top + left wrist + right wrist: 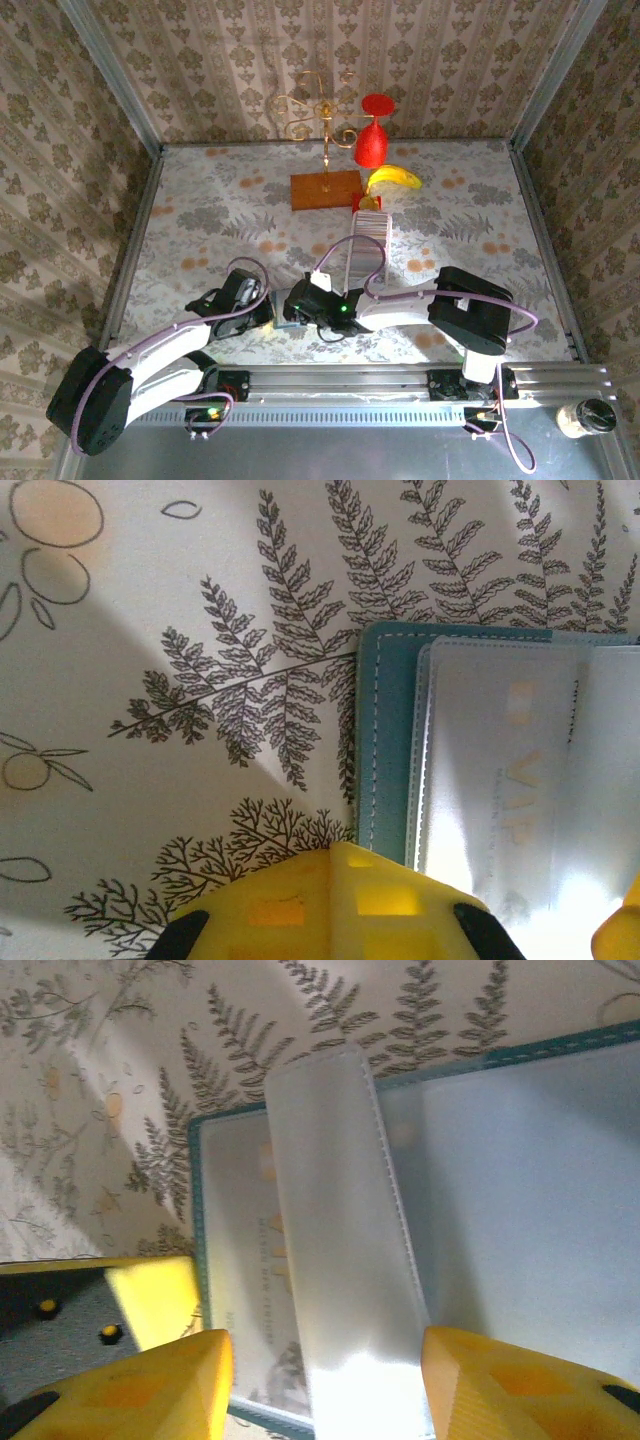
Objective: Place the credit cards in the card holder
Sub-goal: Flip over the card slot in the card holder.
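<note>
Close to the arm bases, flat on the table (200, 210) with its fern-and-blossom cloth: the card holder (385, 740), teal, soft-looking, round-cornered, pale stitching along the rim, spread open with the paler inside up. Inside it, clear glossy sleeves; in one, a pale card (520, 780) with faint "VIP" lettering. Across the open inside, a long, frosted, round-ended flap (345, 1240), stitched down one edge. Left gripper (332, 880) clenched, blocky yellow fingers pressed together right over the holder's near corner; cannot tell whether any of the teal edge is pinched between them. Right gripper (325, 1350) released, yellow fingers well apart on either side of the frosted flap, the right one touching or just beside it, the left one clear of it. Both wrists crowded over the holder, hiding most of it from above. Farther up the table, its near end close to the holder: a long, pale slatted rack. Beyond the rack's far end, a yellow banana (393, 178), a glossy red goblet (374, 140), and an orange-brown wooden block (325, 190) bearing a gilt scrolled stand (322, 105). At the near right corner, off the cloth, a small pale jar (585, 418) with a dark top.
</note>
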`<state>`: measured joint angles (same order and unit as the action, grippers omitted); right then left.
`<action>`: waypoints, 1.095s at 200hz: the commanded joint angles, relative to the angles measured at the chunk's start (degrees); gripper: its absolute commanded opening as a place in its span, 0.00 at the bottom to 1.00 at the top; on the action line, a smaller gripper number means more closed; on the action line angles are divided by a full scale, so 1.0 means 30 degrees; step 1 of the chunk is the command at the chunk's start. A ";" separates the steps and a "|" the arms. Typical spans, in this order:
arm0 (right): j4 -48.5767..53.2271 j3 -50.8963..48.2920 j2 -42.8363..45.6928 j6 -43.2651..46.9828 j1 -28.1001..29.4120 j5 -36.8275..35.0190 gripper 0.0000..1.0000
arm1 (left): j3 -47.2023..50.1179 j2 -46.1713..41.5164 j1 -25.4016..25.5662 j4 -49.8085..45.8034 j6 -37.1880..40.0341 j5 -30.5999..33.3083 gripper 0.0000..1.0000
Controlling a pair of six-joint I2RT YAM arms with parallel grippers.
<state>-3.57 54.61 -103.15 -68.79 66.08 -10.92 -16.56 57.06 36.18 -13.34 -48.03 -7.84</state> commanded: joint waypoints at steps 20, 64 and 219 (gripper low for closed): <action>-0.2124 -0.0025 -0.0059 -0.0360 -0.0001 0.0187 0.52 | 0.1388 0.0875 0.0564 0.1965 -0.0711 -0.1728 0.00; -0.2969 0.0064 -0.0441 -0.0499 0.0032 0.0475 0.50 | 0.1375 0.0403 0.0624 0.1425 -0.0807 -0.1335 0.00; -0.4784 0.1005 -0.1717 -0.0447 0.0032 0.1111 0.48 | -0.0740 -0.7886 0.0039 -0.9179 -0.2468 0.5381 0.05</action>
<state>-15.79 55.86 -107.02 -69.47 66.11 -8.21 -14.70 36.71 36.93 -31.05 -52.86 1.39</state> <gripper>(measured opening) 0.479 0.051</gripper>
